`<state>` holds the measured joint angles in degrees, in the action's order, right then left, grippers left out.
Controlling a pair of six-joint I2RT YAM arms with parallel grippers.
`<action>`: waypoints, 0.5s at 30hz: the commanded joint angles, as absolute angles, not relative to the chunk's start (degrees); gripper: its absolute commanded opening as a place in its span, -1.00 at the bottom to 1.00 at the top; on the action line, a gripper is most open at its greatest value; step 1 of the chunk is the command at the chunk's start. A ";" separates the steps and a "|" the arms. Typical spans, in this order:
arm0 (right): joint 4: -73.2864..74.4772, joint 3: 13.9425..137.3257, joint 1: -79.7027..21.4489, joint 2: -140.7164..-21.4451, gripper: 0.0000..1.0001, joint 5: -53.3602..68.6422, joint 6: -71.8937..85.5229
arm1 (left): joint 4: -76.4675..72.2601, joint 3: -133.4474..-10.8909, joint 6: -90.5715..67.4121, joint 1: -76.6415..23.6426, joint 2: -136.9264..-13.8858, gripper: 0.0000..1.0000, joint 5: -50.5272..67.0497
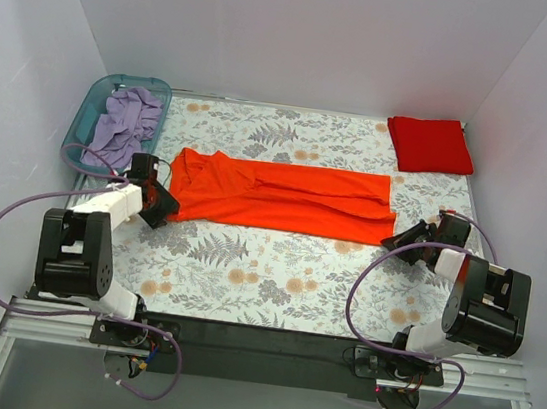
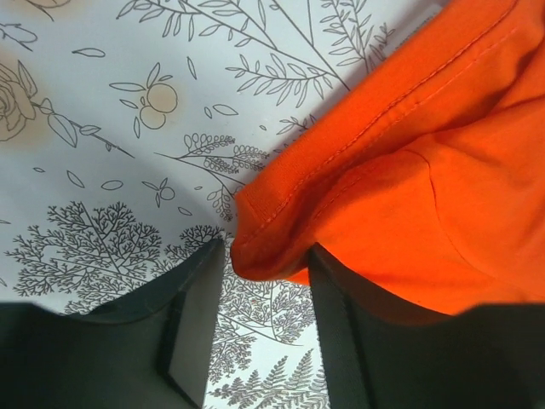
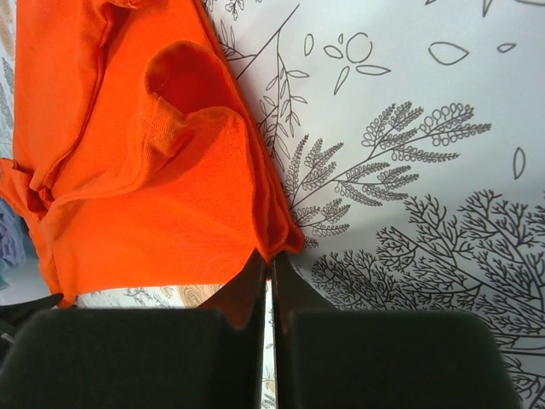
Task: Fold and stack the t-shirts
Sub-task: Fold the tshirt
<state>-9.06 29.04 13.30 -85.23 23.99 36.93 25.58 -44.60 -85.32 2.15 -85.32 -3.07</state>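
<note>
The bright orange t-shirt (image 1: 285, 196) lies folded into a long band across the middle of the floral table. My left gripper (image 1: 160, 200) is at its left end; in the left wrist view the gripper (image 2: 266, 256) is open, with the shirt's hemmed corner (image 2: 409, 153) drooping between the fingertips. My right gripper (image 1: 397, 238) is at the shirt's right end; in the right wrist view the gripper (image 3: 269, 260) is pinched shut on the layered corner of the orange shirt (image 3: 153, 170). The deeper red t-shirt (image 1: 430, 144) lies folded at the far right corner.
A teal basket (image 1: 88, 112) holding a lavender cloth (image 1: 126, 123) stands at the far left. White walls close in the table on three sides. Purple cables loop beside both arm bases.
</note>
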 commanded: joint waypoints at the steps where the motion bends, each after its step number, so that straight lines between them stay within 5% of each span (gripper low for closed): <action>1: -5.19 29.18 14.06 -85.43 -0.97 22.24 34.19 | 24.43 -44.12 -85.25 2.46 -85.87 -0.19 -2.55; 3: -4.40 29.44 14.41 -85.34 -0.97 22.15 33.67 | 24.52 -44.03 -84.64 2.46 -86.22 -0.23 -2.90; 9: -0.10 31.20 17.22 -84.82 -0.97 21.80 31.38 | 29.17 -46.14 -82.44 2.37 -86.84 -0.99 -7.89; 15: 11.76 33.48 18.46 -81.22 -0.97 17.94 26.02 | 38.84 -49.47 -81.21 2.64 -85.96 -1.00 -13.88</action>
<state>2.35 31.64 17.30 -83.31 23.86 31.35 32.08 -46.81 -82.85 2.11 -86.72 -6.42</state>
